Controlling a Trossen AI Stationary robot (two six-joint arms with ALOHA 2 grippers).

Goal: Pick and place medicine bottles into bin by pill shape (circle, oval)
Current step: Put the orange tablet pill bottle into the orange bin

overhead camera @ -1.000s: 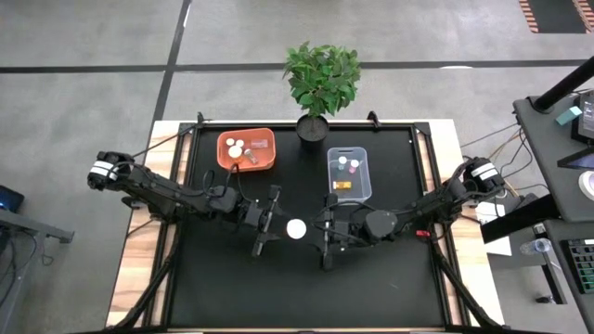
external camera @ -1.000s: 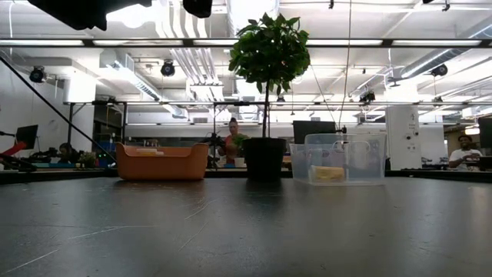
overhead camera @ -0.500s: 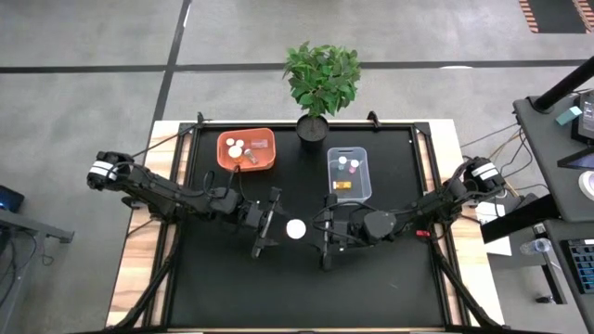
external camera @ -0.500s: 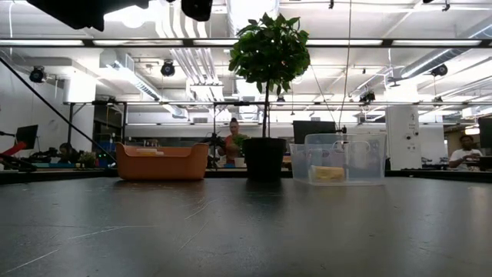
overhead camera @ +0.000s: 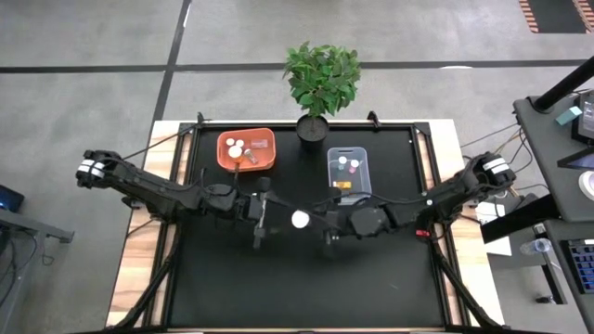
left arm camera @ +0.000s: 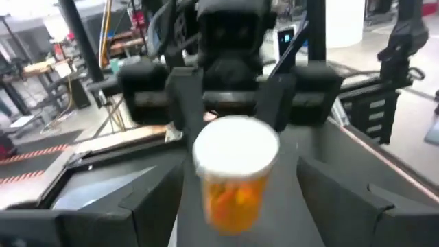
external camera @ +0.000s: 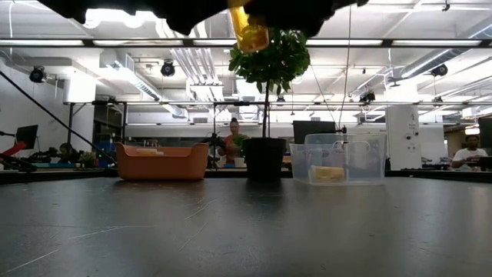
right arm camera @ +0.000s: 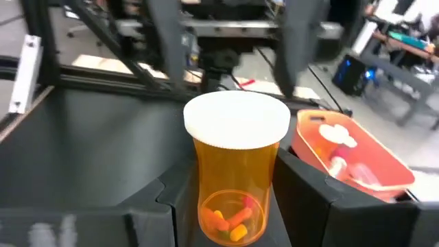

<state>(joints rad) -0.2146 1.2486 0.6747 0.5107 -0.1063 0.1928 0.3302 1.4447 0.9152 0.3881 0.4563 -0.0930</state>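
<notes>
An amber medicine bottle with a white cap (overhead camera: 300,219) is held up over the table's middle. It shows at the top of the low view (external camera: 250,28), with orange oblong pills at its bottom (right arm camera: 230,219). My right gripper (overhead camera: 322,222) is shut on it from the table's right. My left gripper (overhead camera: 269,215) faces it from the left, open, with its fingers (left arm camera: 147,206) on either side of the bottle (left arm camera: 233,178) and a gap to it. More bottles lie in the orange bin (overhead camera: 247,149) and the clear bin (overhead camera: 349,172). My right gripper pinches the bottle's amber body (right arm camera: 206,180) between its two fingers (right arm camera: 302,199), below the cap. The fingers come level from the table's right. The bottle stands upright with its cap up, lifted well clear of the table.
A potted green plant (overhead camera: 320,79) stands at the far edge between the two bins. In the low view the orange bin (external camera: 161,161), the plant pot (external camera: 264,159) and the clear bin (external camera: 338,159) line the far side. People show in the room beyond.
Both grippers have come down with the bottle, which now shows at the top of the low view where it did not before. The bottle has shifted slightly toward the far edge and stays upright. My left gripper has turned about its wrist.
</notes>
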